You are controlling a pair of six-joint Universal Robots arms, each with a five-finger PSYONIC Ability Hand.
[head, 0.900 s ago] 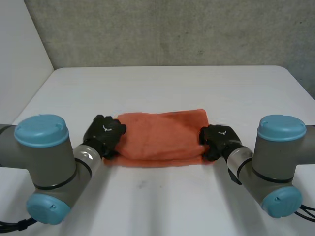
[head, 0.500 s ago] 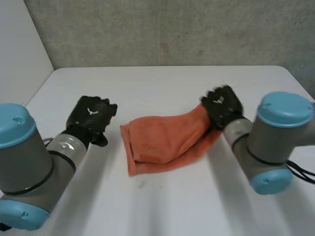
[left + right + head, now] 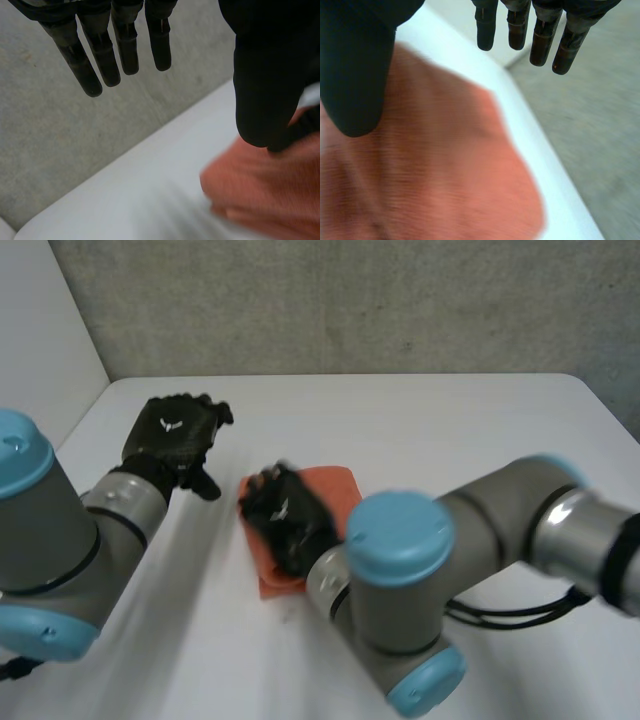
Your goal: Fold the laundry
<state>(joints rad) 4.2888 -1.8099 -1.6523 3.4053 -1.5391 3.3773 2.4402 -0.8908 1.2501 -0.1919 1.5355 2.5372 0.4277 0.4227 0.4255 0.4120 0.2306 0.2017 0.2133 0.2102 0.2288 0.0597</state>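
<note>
- Finds orange cloth (image 3: 335, 485) folded mid tabletop (image 3: 450, 420), under released right hand (image 3: 285, 520).
- Finds left hand (image 3: 175, 435) released too, beside the cloth, apart.
- Risks dragging the unpinned fold askew if pressing while sweeping sideways.

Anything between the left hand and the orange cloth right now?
No object lies on the bare table between the left hand and the cloth. But the right hand is over the cloth's side nearest the left hand, covering that part.
</note>
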